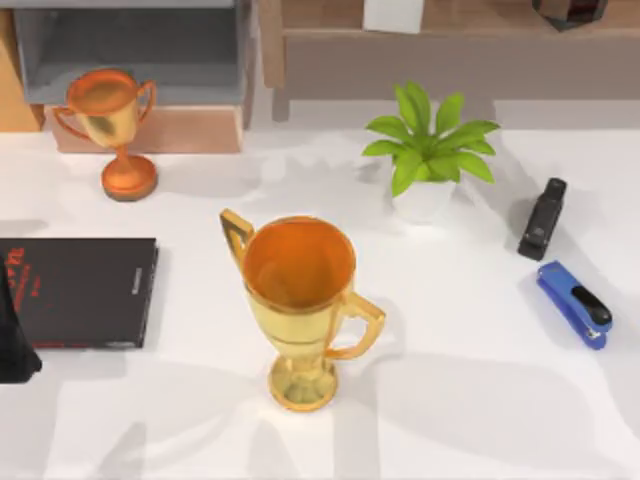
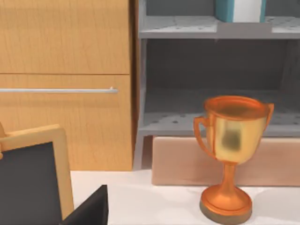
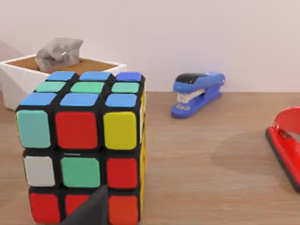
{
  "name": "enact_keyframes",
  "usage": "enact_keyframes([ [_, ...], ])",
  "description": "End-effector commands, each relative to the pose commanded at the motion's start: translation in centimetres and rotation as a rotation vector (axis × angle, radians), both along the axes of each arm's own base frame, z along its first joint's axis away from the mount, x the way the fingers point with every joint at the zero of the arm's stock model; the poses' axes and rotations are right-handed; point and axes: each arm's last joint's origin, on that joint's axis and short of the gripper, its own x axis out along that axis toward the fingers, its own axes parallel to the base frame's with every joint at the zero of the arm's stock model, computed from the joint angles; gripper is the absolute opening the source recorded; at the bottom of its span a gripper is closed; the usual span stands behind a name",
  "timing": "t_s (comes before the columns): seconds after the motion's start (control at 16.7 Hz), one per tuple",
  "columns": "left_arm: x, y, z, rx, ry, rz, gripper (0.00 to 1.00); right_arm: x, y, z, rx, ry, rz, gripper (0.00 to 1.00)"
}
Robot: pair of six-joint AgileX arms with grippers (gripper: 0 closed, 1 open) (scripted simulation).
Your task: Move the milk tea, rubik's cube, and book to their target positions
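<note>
The rubik's cube (image 3: 82, 145) stands on a wooden shelf, very close in the right wrist view, showing red, yellow, green, white and teal stickers between black edges. A dark part of my right gripper (image 3: 91, 211) overlaps the cube's lower front. The book (image 2: 224, 11), with a teal cover and white pages, stands on the upper grey shelf in the left wrist view. A dark part of my left gripper (image 2: 91, 208) sits low over the table near the wooden cabinet. My left arm (image 1: 15, 340) is at the table's left edge. The milk tea is out of view.
A large gold trophy (image 1: 298, 300) stands mid-table and a smaller orange trophy (image 1: 110, 125) at back left. A thin black book (image 1: 80, 290) lies at left. A plant (image 1: 428, 150), a black stapler (image 1: 542, 218) and a blue stapler (image 1: 574, 303) are at right.
</note>
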Motion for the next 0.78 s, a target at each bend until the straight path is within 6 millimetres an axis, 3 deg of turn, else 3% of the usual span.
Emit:
enact_keyframes([
  [0.18,0.0,0.0,0.0,0.000,0.000,0.000,1.00,-4.8,-3.9,-0.2,-0.002,0.000,0.000,1.00],
  [0.36,0.0,0.0,0.0,0.000,0.000,0.000,1.00,-10.3,-7.7,-2.1,-0.003,0.002,-0.001,1.00],
  [0.6,0.0,0.0,0.0,0.000,0.000,0.000,1.00,-17.5,-11.5,-7.5,-0.004,0.006,-0.002,1.00],
  [0.78,0.0,0.0,0.0,0.000,0.000,0.000,1.00,-21.8,-13.2,-13.4,-0.002,0.007,-0.001,1.00],
])
